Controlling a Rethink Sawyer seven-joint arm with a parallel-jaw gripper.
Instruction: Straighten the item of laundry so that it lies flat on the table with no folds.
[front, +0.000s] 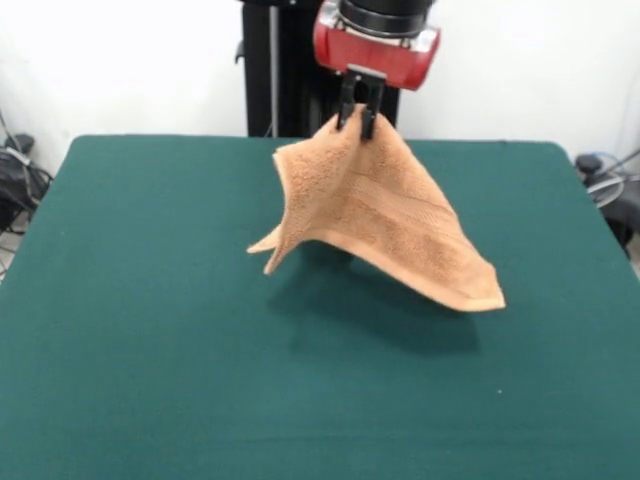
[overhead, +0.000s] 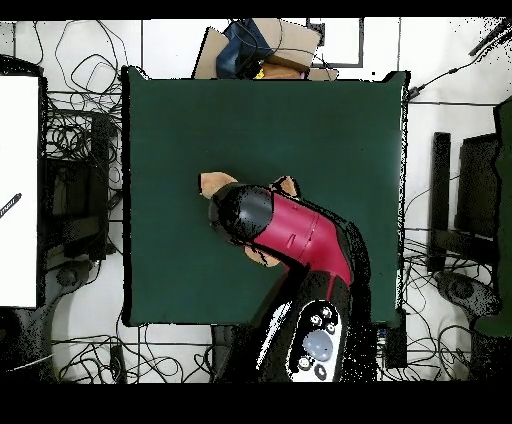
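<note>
One claw (front: 360, 118), top centre, pinches the towel (front: 375, 215) by a fold; it hangs draped, lower edges near the green worktop (front: 150, 350).

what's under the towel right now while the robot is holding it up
Front view: the hand holds the towel up by a fold; beneath it shows only bare green table and shadow. Overhead, the arm covers most of the towel, hiding that spot.

Towel (front: 375, 215): hung from end effector (front: 362, 118) above table (front: 150, 350) centre; lower corners trailing left and right.
</note>
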